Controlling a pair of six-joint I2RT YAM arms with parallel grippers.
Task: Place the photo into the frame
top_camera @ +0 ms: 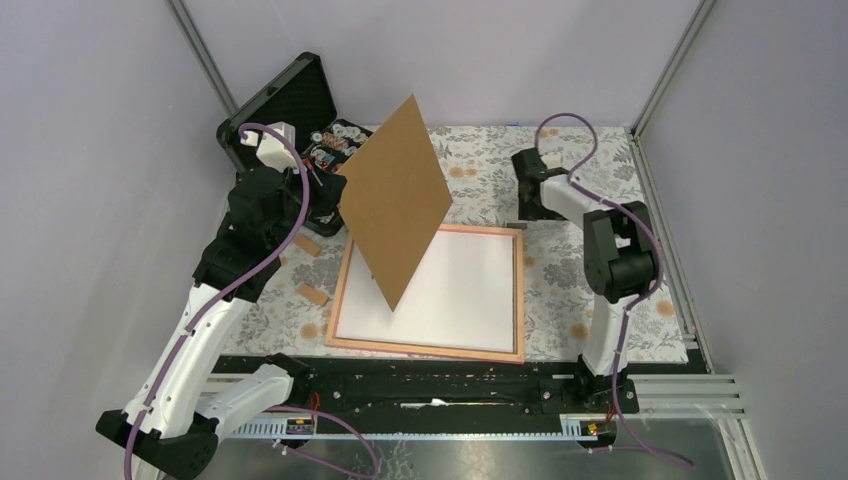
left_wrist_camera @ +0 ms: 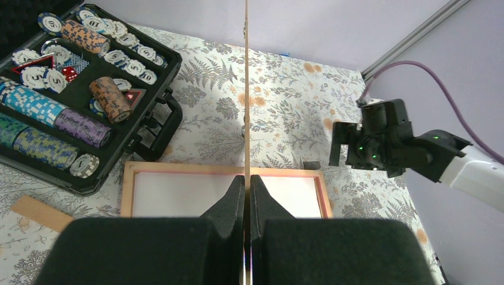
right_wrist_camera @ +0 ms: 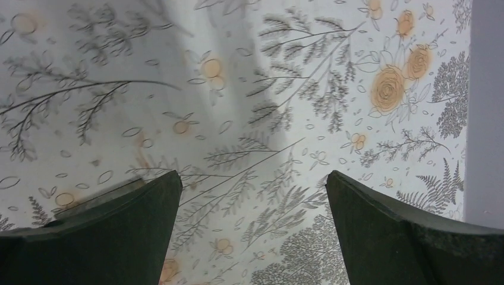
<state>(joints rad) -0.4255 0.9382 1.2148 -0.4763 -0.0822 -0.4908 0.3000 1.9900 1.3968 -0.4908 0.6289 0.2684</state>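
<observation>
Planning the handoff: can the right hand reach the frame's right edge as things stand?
Probably yes. The open right hand hangs over the cloth by the frame's far right corner, nothing between; the left hand's board stands over the left side.

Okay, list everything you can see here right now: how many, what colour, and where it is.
backing board: one, brown, upright over the frame
frame: one, pinkish-orange, flat at centre
white sheet: one, inside the frame, perhaps the photo's back
case: one, black, open, far left
poker chips: many, mixed colours, in the case
wooden blocks: two, tan, left of the frame
tablecloth: one, floral, under everything
left gripper: one, black, shut on the backing board
right gripper: one, black, open, over bare cloth
</observation>
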